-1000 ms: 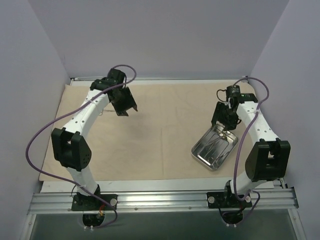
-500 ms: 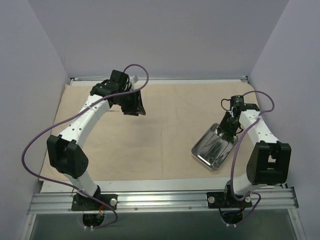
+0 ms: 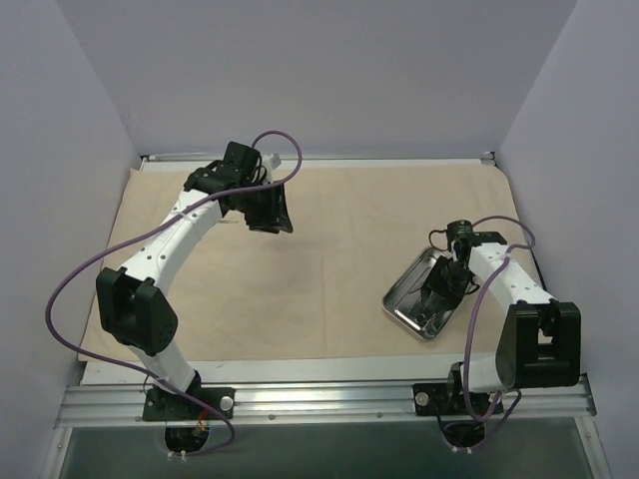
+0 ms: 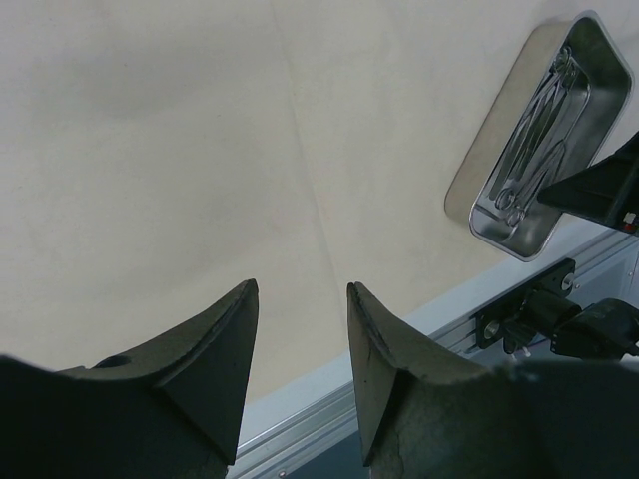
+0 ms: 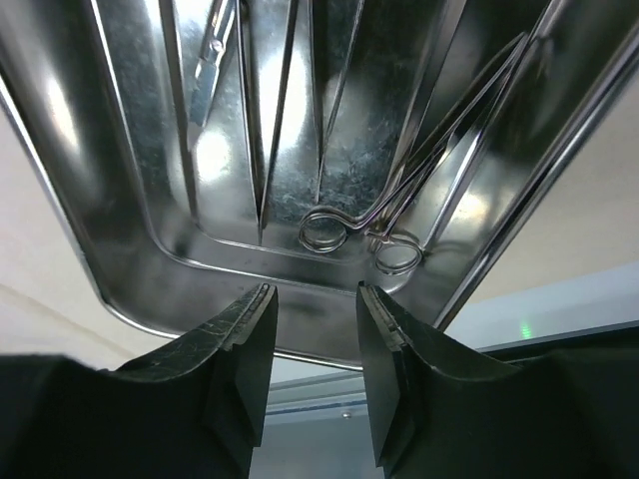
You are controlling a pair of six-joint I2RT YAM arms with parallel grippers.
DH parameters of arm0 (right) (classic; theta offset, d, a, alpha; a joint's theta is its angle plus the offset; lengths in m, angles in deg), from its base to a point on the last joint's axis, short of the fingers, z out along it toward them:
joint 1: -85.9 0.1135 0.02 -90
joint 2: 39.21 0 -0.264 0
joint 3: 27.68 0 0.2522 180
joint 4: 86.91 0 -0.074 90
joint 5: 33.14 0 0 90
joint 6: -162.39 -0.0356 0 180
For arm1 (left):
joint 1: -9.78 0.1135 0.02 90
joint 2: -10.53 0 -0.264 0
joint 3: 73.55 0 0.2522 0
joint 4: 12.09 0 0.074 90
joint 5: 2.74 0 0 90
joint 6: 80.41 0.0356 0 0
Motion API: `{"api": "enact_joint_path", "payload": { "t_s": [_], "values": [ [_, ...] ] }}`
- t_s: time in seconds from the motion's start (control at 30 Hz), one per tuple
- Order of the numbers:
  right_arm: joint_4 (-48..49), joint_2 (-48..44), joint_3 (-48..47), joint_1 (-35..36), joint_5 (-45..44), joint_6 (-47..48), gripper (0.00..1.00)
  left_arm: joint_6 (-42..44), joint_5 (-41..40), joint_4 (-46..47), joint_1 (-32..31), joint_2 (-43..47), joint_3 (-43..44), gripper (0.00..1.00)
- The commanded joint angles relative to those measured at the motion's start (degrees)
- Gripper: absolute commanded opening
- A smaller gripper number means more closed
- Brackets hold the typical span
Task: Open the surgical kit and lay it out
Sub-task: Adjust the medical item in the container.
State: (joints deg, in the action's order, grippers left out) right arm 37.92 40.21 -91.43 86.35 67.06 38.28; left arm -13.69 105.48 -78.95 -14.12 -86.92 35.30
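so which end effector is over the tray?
The right end effector, jaws parted over the steel tray; the left end effector hangs over bare cloth.

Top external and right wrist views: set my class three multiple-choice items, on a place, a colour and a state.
1. Where is the steel tray? A on the cloth, right side; B on the cloth, left side; C off the cloth.
2. The cloth's colour? A blue; B beige; C green.
3. The right gripper is: A shut on the tray; B open and empty above the tray; C pinching the cloth.
Answers: 1A, it lies right of centre on the cloth; 2B, plainly tan; 3B, its jaws stand apart with nothing between.
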Motion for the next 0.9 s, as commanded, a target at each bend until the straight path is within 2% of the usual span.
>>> {"api": "enact_joint_path", "payload": {
  "t_s": [0.0,0.3,0.7,0.87],
  "values": [
    [-1.22,-0.75,2.7,0.78,0.61,-1.49,0.37,0.79,0.42,1.42,0.26,-0.46,1.94,0.49],
    [4.49,2.75,8.07,1.66,0.44,-2.19,0.34,0.35,0.5,1.34,1.14,-1.43,0.89,0.49],
    [11.78,9.87,11.06,2.8,-0.53,-2.72,0.36,-0.18,0.5,0.89,2.01,-2.13,0.45,0.49],
    [15.12,14.18,11.06,3.77,-2.54,-3.07,0.32,-0.18,0.06,0.46,2.45,-2.04,0.19,0.49]
  ]
}}
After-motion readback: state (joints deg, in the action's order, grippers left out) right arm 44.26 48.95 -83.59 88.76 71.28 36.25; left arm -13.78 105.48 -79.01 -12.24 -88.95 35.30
